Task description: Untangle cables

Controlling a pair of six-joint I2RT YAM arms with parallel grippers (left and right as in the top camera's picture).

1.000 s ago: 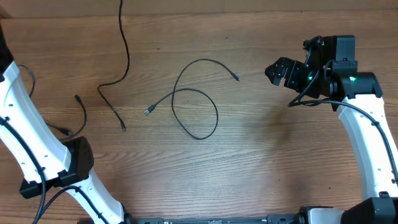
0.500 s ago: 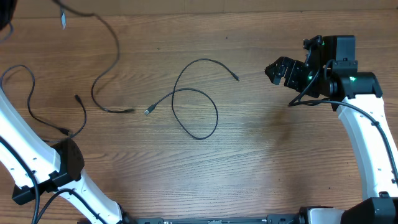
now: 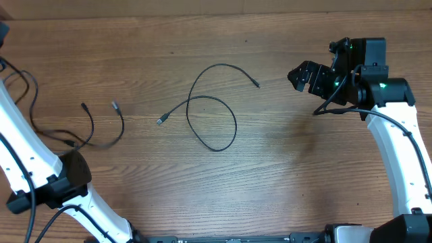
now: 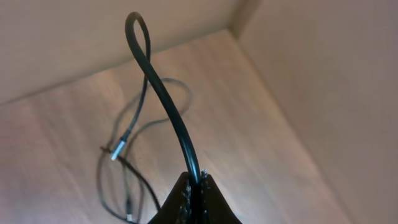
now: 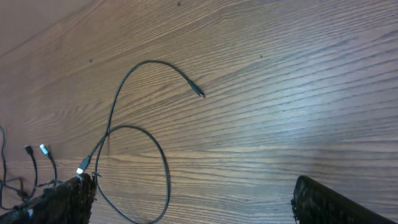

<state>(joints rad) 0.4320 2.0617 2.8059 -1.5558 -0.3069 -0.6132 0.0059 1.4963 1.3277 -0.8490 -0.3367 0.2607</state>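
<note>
A thin black cable (image 3: 234, 125) lies in a loop mid-table, with one plug at the left and one at the upper right; it also shows in the right wrist view (image 5: 166, 172). A second black cable (image 3: 121, 128) lies at the far left with two plug ends and runs up toward the left edge. My left gripper (image 4: 196, 178) is shut on a third cable (image 4: 168, 106), holding it above the table corner; the gripper itself is off the overhead view. My right gripper (image 3: 301, 75) is open wide and empty, above the table to the right of the looped cable.
The left arm's white links (image 3: 27, 155) and thick black arm cable cross the left side of the table. The right arm (image 3: 398, 148) stands along the right side. Pale walls meet at the far left corner (image 4: 236, 25).
My left gripper has pulled its cable left; the trailing end slid from near the looped cable's plug to the far left. The right arm and the looped cable have not moved.
</note>
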